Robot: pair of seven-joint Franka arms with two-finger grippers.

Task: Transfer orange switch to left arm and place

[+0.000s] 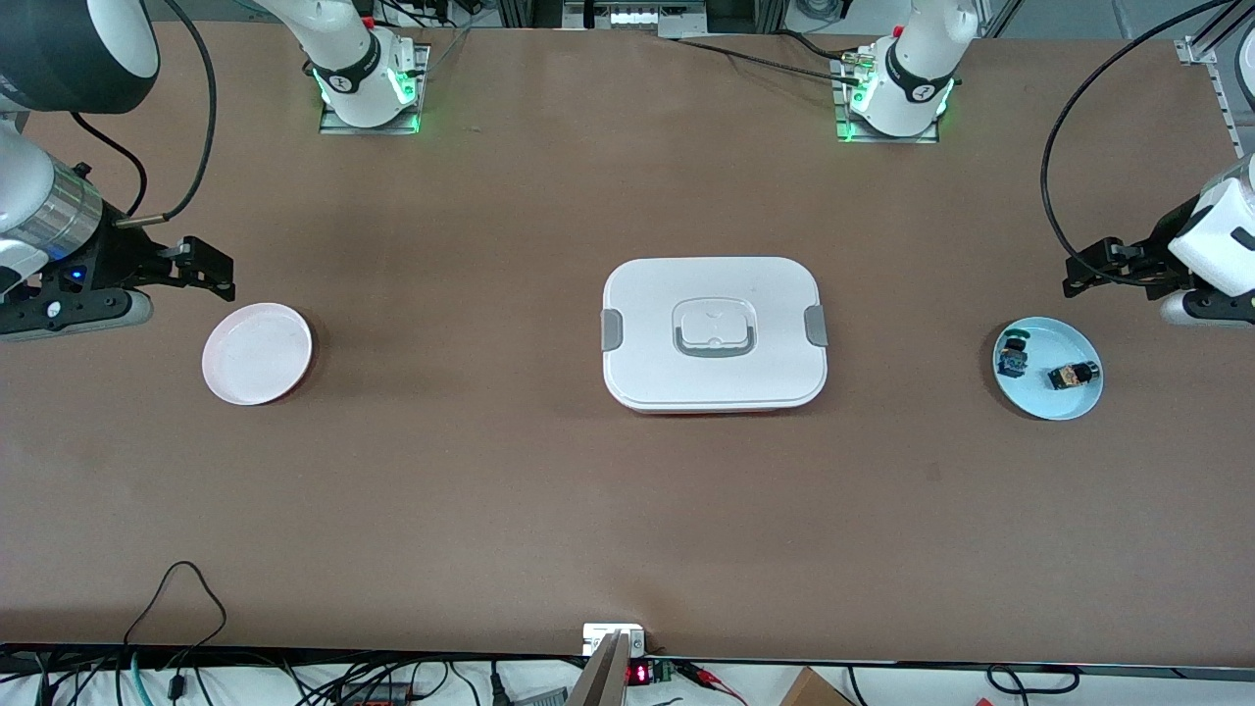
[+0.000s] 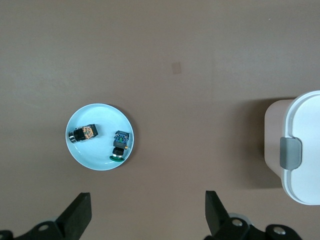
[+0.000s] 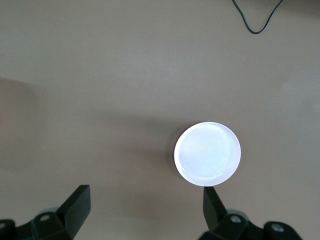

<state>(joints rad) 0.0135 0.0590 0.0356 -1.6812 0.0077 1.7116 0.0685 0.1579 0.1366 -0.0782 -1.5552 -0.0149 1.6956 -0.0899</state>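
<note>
Front view shows a wide brown table (image 1: 490,490) with a large white rounded-rectangular lidded box (image 1: 714,333) with grey side clips at its middle. The two white jointed arms come next in size: the right arm holds its black two-finger right gripper (image 1: 211,267) in the air just beside a round pink plate (image 1: 257,353) toward its own end of the table, fingers spread apart and holding nothing. The left arm holds the black left gripper (image 1: 1083,277) in the air near a round light-blue plate (image 1: 1064,402) at the left arm's end, its fingers (image 2: 80,212) likewise apart and empty. The two plates lie well apart, with the box between them. On the light-blue plate lies the tiny orange switch with its black cap (image 1: 1072,375), on its side, and near it a small switch with a blue body and green cap (image 1: 1014,357).
</note>
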